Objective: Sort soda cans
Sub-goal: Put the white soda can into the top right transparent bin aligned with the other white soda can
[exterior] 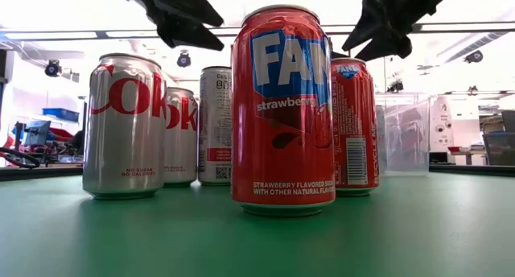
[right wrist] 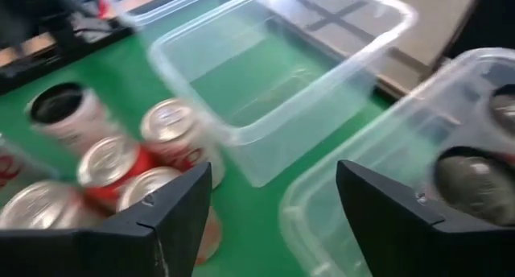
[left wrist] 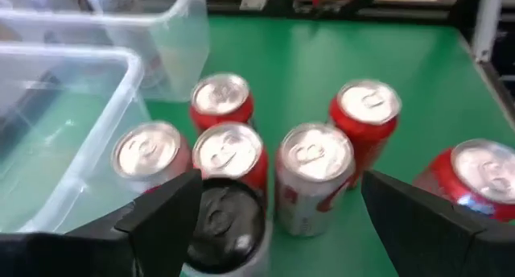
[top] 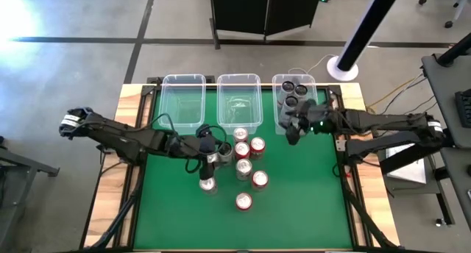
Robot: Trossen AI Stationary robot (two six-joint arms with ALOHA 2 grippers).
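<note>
Several soda cans stand upright in a cluster mid-table: red ones [top: 257,145] [top: 243,201] and silver-white ones [top: 208,184] [exterior: 125,124]. The nearest red can [exterior: 282,108] stands large in the middle of the low view. My left gripper [top: 215,156] [left wrist: 278,221] hovers open above the cluster's left side. A dark-topped white can [left wrist: 221,225] stands below it, close to one finger, and nothing shows them touching. My right gripper [top: 292,133] [right wrist: 273,212] hangs open and holds nothing, at the near end of the right clear bin [top: 310,80], in which dark cans [top: 293,90] [right wrist: 475,172] stand.
Three clear plastic bins stand side by side along the far edge. The left bin [top: 182,98] and the middle bin [top: 238,98] hold no cans. Bare green mat [top: 294,216] lies near the front edge and at both sides of the cluster.
</note>
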